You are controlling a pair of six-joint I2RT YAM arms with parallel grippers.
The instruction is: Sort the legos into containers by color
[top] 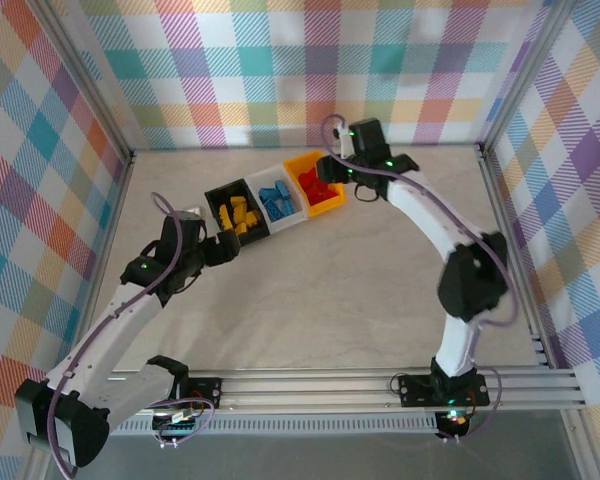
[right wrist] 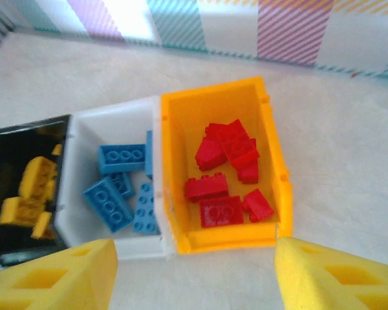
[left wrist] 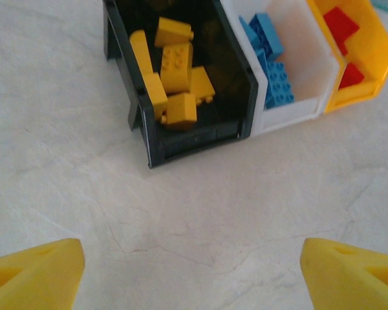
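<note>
You look done | black plastic bin (left wrist: pixel 194 139): yellow bricks (left wrist: pixel 176 68) | white bin (left wrist: pixel 294 111): blue bricks (left wrist: pixel 278 84) | orange bin (right wrist: pixel 213 103): red bricks (right wrist: pixel 221 210) | left hand (left wrist: pixel 193 274), right hand (right wrist: pixel 194 281): spread, empty

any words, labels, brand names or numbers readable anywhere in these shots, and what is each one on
None can be read.
Front wall of the black bin: a faint raised patch, too blurred to make out any letters.
Studs of the yellow bricks, blue bricks and red bricks: too small to tell any lettering.
White bin and orange bin: plain walls, no label seen.
</note>
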